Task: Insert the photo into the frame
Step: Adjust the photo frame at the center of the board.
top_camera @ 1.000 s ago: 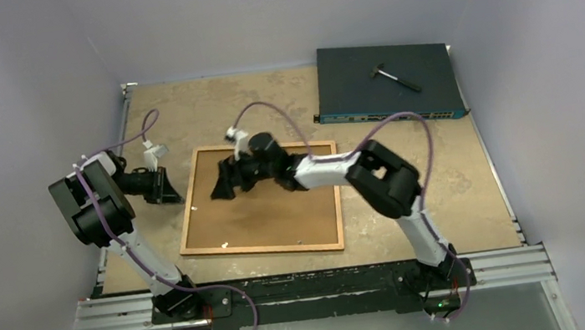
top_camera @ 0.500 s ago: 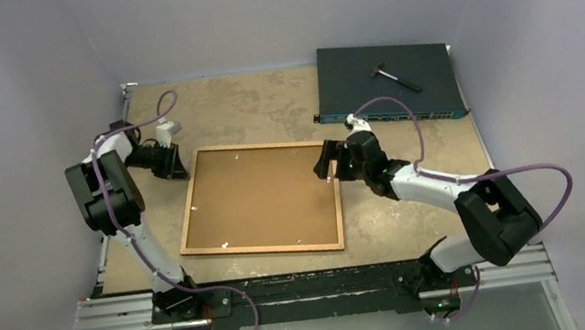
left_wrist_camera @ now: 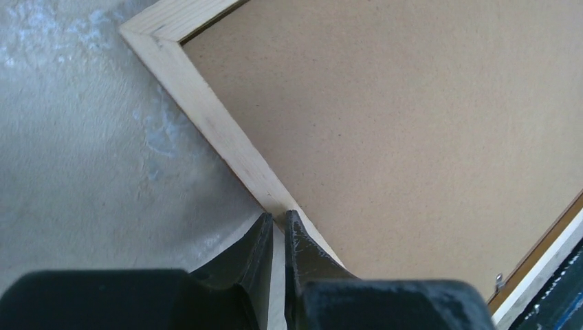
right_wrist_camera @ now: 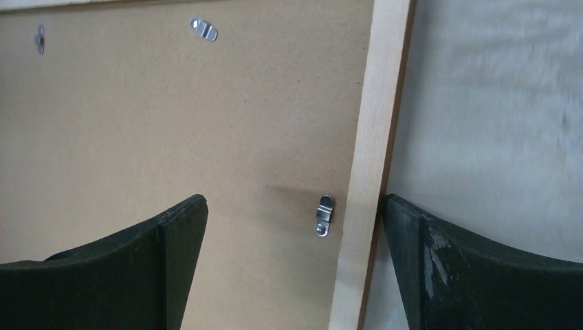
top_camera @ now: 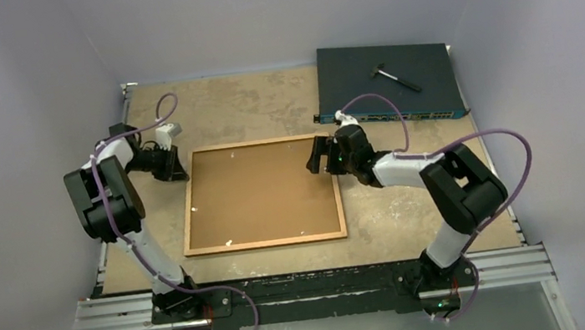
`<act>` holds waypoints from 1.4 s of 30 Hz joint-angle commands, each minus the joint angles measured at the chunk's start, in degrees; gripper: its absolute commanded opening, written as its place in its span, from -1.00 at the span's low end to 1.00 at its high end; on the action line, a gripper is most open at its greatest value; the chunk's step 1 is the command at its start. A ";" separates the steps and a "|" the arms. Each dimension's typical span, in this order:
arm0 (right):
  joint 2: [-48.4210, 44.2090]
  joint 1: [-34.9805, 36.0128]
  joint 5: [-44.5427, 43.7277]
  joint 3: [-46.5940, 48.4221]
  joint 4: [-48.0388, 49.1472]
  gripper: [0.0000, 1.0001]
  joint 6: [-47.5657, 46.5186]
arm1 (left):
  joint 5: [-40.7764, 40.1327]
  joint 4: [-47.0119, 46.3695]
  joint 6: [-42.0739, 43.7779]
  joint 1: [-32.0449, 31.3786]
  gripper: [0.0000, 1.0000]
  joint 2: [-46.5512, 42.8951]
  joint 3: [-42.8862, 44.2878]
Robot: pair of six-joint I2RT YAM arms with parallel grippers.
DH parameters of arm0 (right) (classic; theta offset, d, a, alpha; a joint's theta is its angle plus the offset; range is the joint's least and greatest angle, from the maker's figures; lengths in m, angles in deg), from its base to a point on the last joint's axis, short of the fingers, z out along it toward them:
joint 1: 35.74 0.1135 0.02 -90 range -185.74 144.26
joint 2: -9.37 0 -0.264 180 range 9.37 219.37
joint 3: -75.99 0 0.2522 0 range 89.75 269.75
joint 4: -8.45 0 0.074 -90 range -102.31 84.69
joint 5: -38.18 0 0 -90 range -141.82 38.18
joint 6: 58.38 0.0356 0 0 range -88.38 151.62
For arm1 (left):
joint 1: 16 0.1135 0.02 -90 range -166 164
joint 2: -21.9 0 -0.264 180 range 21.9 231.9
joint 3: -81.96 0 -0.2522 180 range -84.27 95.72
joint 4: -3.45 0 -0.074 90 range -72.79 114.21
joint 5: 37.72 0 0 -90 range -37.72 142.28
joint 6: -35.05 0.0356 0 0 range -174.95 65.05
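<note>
1. The table (top_camera: pixel 264 101) takes up most of the top view, and the frame (top_camera: pixel 265 242) lies flat in the middle of it, back side up.
2. The frame is a thin wooden rectangle. I'd guess it's light and stiff, but long enough to twist or swing if I lift it by one corner. The rails are narrow, so the sensible grip is a pinch across a rail, ideally one on each of two opposite sides.
3. A plain brown backing board (top_camera: pixel 263 192) fills the frame edge to edge. I can't see the photo anywhere. It may be under that board, no way to tell from here.
4. A dark flat box (top_camera: pixel 384 78) sits at the far right of the table, just beyond the frame's far right corner.
5. My right hand (right_wrist_camera: pixel 294 206) is spread wide and straddles the frame's right rail near the far corner, with one finger over the board and the other outside over the table. It isn't gripping anything.
6. My left hand (left_wrist_camera: pixel 276 223) is at the frame's left rail near the far corner. Its fingers are pressed almost together with just a slit between them, and I can't make out anything held.
7. Small metal clips (right_wrist_camera: pixel 324 214) sit on the board along the rails. They look fiddly, and a fingertip could easily slip off them.
</note>
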 commanded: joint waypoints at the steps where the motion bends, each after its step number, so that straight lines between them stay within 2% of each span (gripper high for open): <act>1: 7.02 0.62 6.21 9.09 3.55 0.97 -1.49 | -5.50 2.23 5.54 1.29 -0.96 -0.57 -5.39; 9: 21.01 2.39 9.02 27.07 0.99 0.98 -4.51 | -7.99 11.86 19.55 7.45 -1.00 -4.98 -13.52; 15: 32.19 3.84 8.64 45.39 -5.12 0.98 -6.86 | -10.20 18.57 27.89 8.00 -0.96 -7.43 -17.81; 18: 34.27 3.83 6.62 53.20 -10.66 0.98 -7.85 | -10.54 21.33 28.60 7.95 -0.70 -7.61 -15.27; 20: 32.89 3.75 4.30 54.73 -12.91 0.98 -9.25 | -11.06 23.81 29.07 7.97 -0.36 -7.88 -11.75; 22: 29.79 3.66 0.78 53.80 -14.29 0.98 -10.89 | -10.48 26.67 29.03 8.38 -0.25 -8.08 -6.29; 28: 17.10 3.56 -3.43 42.67 -15.95 0.98 -12.70 | -4.85 30.17 24.64 8.49 -0.20 -5.36 10.97; 32: 9.52 3.61 -0.51 32.68 -17.18 0.98 -11.66 | -4.72 19.13 15.08 7.20 -0.20 -2.91 13.62; 35: 2.46 3.77 6.77 20.91 -13.54 0.98 -7.05 | -5.03 9.07 8.04 6.23 -0.18 -0.37 12.92; 38: -3.64 4.70 13.27 10.22 -10.87 0.98 -1.97 | -4.62 4.13 3.23 5.30 -0.09 2.77 14.02; 40: -6.71 5.35 17.19 4.31 -8.44 0.97 1.15 | -5.27 0.24 -0.78 5.13 0.06 3.79 14.16; 42: -8.45 6.57 19.96 0.15 -6.53 0.98 3.68 | -5.11 -1.90 -3.66 5.08 0.10 4.42 14.45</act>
